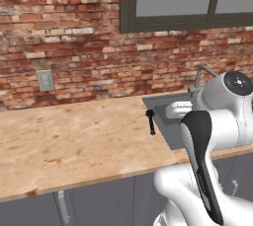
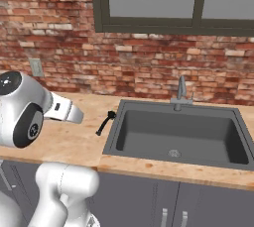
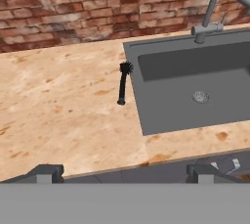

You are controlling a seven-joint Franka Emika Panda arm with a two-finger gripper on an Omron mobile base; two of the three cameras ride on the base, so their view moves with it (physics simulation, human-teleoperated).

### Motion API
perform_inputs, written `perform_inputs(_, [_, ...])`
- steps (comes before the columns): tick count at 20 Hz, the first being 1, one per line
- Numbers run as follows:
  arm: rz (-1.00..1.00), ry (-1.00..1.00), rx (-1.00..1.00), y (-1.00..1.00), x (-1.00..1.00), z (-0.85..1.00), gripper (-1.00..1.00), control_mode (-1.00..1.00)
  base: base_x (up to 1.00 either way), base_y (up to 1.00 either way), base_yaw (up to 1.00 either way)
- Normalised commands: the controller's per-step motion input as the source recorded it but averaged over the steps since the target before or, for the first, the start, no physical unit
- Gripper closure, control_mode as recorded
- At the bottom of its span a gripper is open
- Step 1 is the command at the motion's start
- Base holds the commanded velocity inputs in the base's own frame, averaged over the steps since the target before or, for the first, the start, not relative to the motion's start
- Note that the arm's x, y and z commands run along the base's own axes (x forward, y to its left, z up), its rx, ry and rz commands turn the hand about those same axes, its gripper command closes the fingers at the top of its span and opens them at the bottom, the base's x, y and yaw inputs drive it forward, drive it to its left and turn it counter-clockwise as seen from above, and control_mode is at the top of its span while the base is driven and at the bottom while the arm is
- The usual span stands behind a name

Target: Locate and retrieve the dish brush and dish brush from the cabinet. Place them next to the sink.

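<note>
A black dish brush [image 1: 150, 123] [image 2: 104, 123] [image 3: 122, 85] lies flat on the wooden counter, just left of the sink's left rim, its spiky round head toward the brick wall. The sink [image 1: 159, 103] [image 2: 149, 144] [image 3: 161, 113] is a dark grey basin with a round metal drain [image 3: 200, 97] and a thin curved faucet [image 2: 181, 91] [image 3: 213, 10]. In the hand view my gripper [image 3: 126, 173] is open with nothing between its fingers; it hovers at the counter's front edge, well back from the brush. The cabinet is in view below the counter.
The wooden counter [image 1: 74, 146] stretches far to the left of the sink. A brick wall with an outlet [image 1: 45, 80] [image 2: 35, 66] backs it, under a dark-framed window [image 2: 149, 3]. Grey cupboard fronts with metal handles [image 1: 62, 205] run below the counter edge.
</note>
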Motion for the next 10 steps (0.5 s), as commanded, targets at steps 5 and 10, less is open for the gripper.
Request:
perform_inputs(5, [0.0, 0.0, 0.0, 0.0, 0.02, 0.0, -1.0, 1.0, 0.0, 0.0, 0.01])
perform_inputs(10, [0.0, 0.0, 0.0, 0.0, 0.0, 0.0, -1.0, 1.0, 0.0, -0.04, -0.33])
